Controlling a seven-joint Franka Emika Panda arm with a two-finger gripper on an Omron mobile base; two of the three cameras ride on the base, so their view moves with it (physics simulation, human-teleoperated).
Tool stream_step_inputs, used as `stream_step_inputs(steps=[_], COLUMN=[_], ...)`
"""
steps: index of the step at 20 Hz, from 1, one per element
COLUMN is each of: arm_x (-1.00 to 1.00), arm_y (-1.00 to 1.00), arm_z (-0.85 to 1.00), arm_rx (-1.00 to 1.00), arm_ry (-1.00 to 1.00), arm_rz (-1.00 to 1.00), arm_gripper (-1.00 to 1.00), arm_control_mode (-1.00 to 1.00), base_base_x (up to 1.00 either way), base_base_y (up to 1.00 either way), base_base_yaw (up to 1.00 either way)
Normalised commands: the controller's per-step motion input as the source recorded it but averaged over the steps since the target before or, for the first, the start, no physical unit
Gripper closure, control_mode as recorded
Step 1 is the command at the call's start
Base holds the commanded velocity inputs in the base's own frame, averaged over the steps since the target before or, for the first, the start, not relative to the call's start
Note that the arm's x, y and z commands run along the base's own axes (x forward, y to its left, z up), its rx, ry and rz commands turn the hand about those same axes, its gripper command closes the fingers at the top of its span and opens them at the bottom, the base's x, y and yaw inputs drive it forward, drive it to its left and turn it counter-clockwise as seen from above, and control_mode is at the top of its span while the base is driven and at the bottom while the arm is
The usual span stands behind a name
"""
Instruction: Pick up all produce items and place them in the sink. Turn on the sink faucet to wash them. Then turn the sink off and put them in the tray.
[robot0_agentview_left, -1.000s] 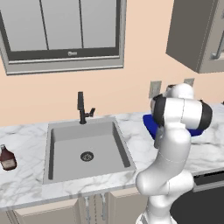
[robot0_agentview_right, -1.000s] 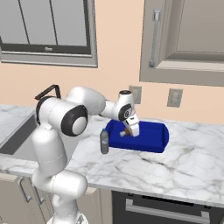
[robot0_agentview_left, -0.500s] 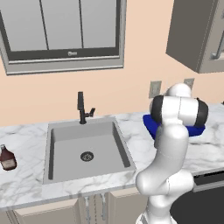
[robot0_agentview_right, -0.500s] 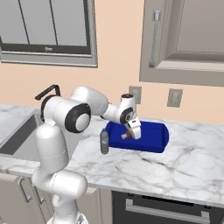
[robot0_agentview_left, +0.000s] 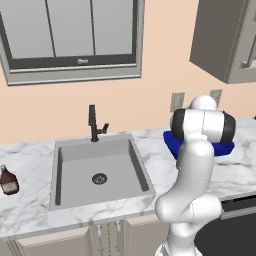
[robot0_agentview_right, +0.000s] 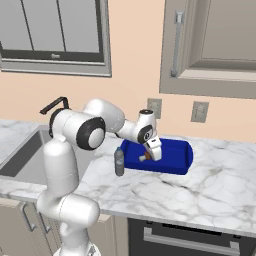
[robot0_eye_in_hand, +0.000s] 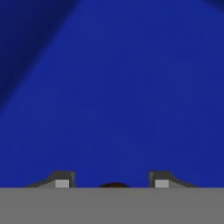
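The claw (robot0_agentview_right: 149, 157) hangs low inside the deep blue rectangular tray (robot0_agentview_right: 175, 162), fingers apart with a clear gap. The tiny brown-capped mushroom (robot0_agentview_right: 143, 158) lies on the tray floor directly beneath and between the fingers, apparently released. The hand view shows its cap (robot0_eye_in_hand: 113, 185) centred between the tips; the right base view shows the small grey bottle (robot0_agentview_right: 119, 162) left of the tray on the white marble desk (robot0_agentview_right: 200, 195).

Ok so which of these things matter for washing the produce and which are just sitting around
Part of the job: mushroom, blue tray, sink, faucet, tool.
Just lying about: brown bottle, grey bottle, wall outlets.
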Motion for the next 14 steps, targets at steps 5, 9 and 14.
stream_step_inputs(steps=[5, 9, 14], arm_x=[0.00, 0.00, -0.08], arm_y=[0.00, 0.00, 0.00], arm_z=[0.14, 0.28, 0.36], arm_rx=[0.00, 0.00, 0.00], arm_ry=[-0.01, 0.00, -0.01], arm_rz=[0.00, 0.00, 0.00], arm_gripper=[-1.00, -1.00, -1.00], arm_control_mode=[-1.00, -1.00, -1.00], base_base_x=[0.00, 0.00, 0.00], base_base_y=[0.00, 0.00, 0.00], base_base_yaw=[0.00, 0.00, 0.00])
